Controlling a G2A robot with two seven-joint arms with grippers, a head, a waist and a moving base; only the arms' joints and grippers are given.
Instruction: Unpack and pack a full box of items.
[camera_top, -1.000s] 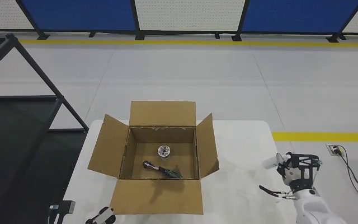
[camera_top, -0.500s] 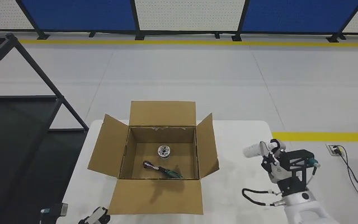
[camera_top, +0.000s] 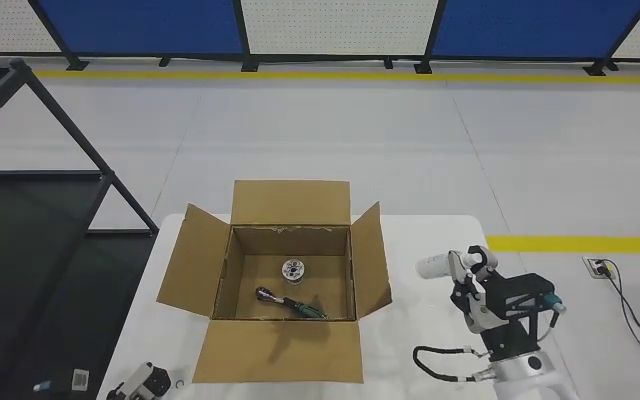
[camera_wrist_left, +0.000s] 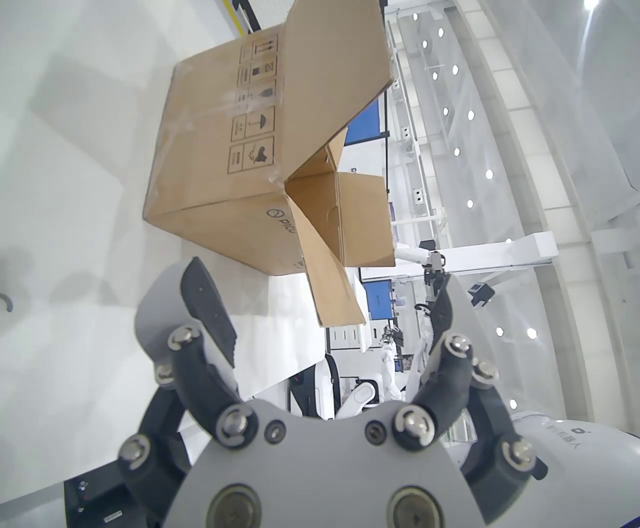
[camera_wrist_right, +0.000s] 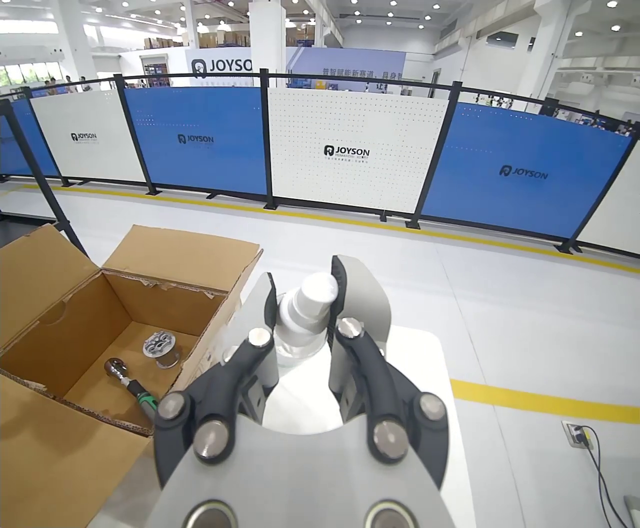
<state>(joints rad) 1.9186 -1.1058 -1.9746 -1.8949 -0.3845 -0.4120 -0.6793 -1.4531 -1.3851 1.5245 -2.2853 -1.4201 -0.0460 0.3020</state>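
Tabletop (camera_top: 425, 240), box (camera_top: 290, 203) holding ratchet (camera_top: 290, 303), disc (camera_top: 293, 268), right end effector (camera_wrist_right: 305, 280) gripping bottle (camera_wrist_right: 300, 325)

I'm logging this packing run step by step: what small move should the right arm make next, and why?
Probably carry the spray bottle sideways over the open top of the cardboard box. The right gripper is shut on it beside the box, outside the flap, and the box floor next to the ratchet and round metal part looks free.

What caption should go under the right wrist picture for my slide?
Right gripper holds a white spray bottle beside the open box.
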